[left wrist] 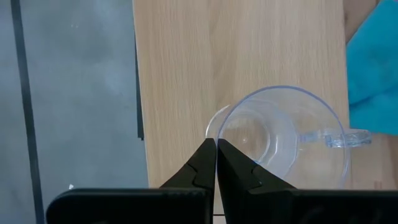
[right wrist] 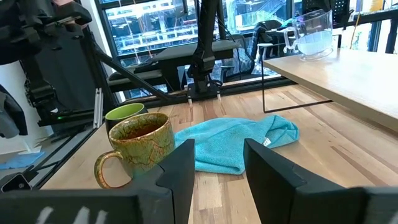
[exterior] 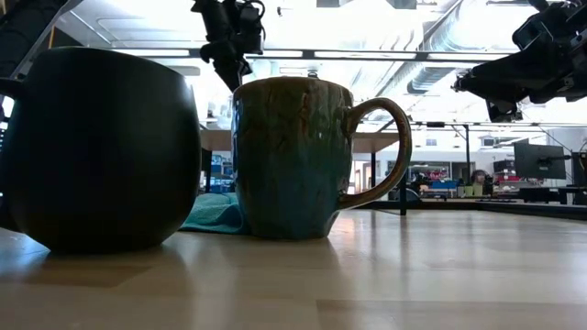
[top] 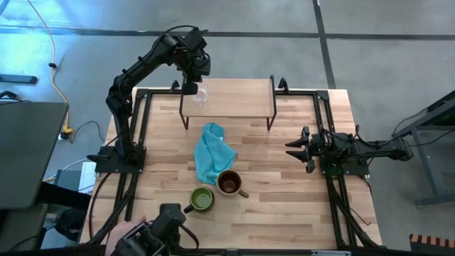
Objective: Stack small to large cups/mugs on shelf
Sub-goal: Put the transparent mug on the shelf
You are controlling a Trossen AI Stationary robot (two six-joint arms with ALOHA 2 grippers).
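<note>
The left pincer (left wrist: 216, 163) is clenched tight, its tips at the rim of the clear glass cup (left wrist: 283, 137), which stands on the small light-wood shelf (top: 238, 98). The right pincer (right wrist: 217, 163) waits released at the surface's right edge. A teal-blue cloth (top: 212, 153) lies below the shelf, beside the olive-tan mug (top: 229, 183) and the dark green-lined mug (top: 201, 200).

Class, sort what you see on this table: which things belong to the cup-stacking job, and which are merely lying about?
Belong to the job:
clear glass cup, on the shelf
dark mug with green inside
olive-tan mug
shelf
left gripper, shut beside the glass cup

Lying about:
teal-blue cloth
right gripper, open and waiting at the table's right
</note>
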